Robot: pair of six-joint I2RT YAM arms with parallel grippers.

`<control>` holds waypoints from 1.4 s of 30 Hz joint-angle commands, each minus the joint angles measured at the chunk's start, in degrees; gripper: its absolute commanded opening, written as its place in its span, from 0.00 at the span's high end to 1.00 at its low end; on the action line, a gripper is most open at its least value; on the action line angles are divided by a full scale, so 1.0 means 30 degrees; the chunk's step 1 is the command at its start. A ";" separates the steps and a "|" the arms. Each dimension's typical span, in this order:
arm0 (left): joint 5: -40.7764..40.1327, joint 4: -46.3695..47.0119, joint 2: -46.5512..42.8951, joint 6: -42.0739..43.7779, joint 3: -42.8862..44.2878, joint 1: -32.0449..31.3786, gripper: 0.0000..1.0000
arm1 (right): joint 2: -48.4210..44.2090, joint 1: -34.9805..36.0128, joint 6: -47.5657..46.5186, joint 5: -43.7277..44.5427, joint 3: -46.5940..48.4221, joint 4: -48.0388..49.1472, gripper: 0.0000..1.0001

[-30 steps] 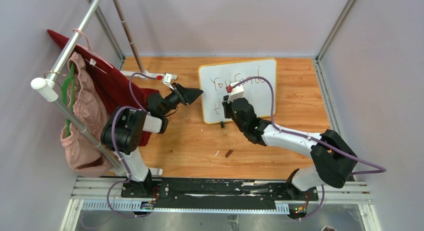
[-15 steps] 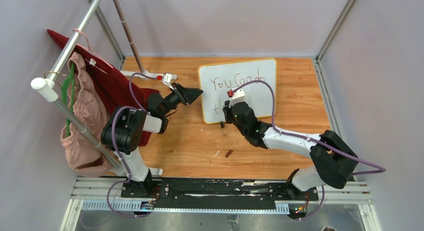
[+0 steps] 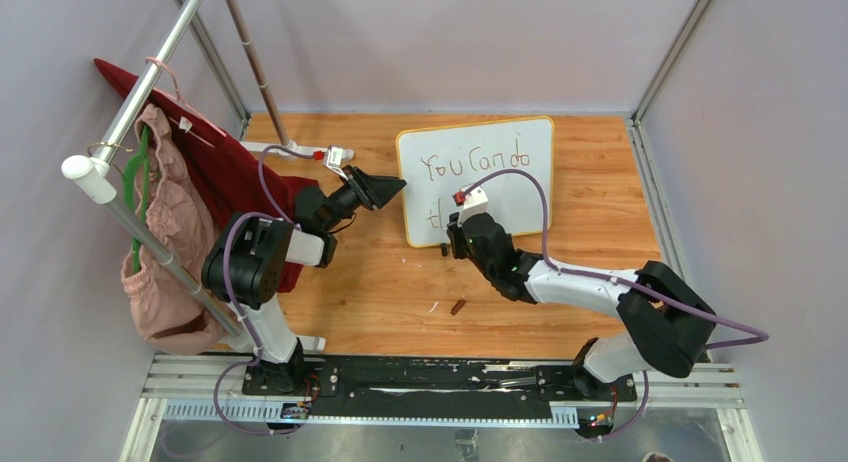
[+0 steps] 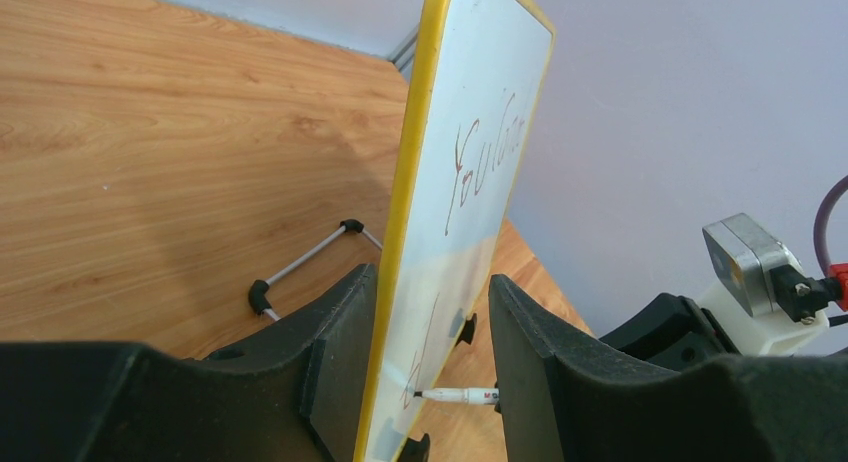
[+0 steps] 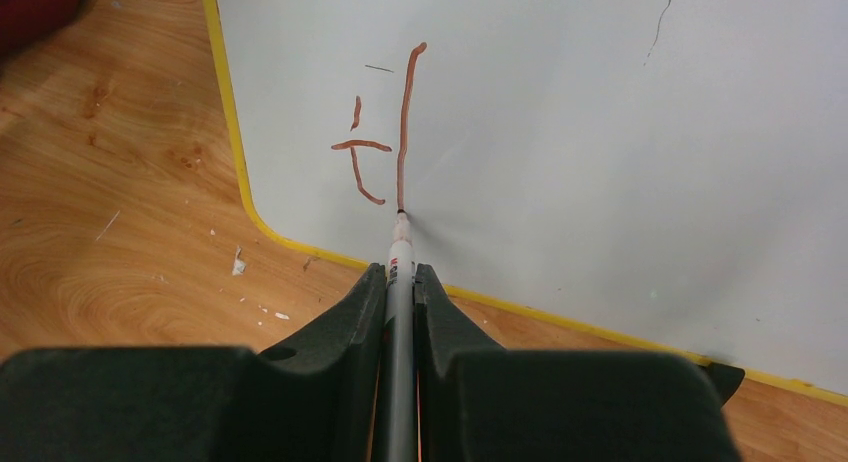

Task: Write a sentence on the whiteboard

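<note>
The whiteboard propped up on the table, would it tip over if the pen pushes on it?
Probably tippy alone: the whiteboard stands steeply on a thin wire stand. It looks thin, stiff and likely light. The left gripper, jaws either side of its edge, should brace it against the marker.
</note>
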 commanded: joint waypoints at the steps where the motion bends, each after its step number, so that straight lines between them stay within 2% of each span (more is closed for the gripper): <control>1: 0.0439 0.0092 0.0340 -0.0665 -0.0336 0.0032 0.50 | -0.0139 0.0106 0.0192 0.0507 -0.0254 -0.0630 1.00; 17: 0.0425 0.0099 0.0346 -0.0695 -0.0289 0.0032 0.50 | 0.0211 -0.0045 -0.0950 0.0911 0.1825 -0.0567 1.00; 42: 0.0469 0.0041 0.0320 -0.0666 -0.0310 0.0032 0.50 | -0.0774 -0.0972 -0.0935 0.1196 0.0912 -0.0817 1.00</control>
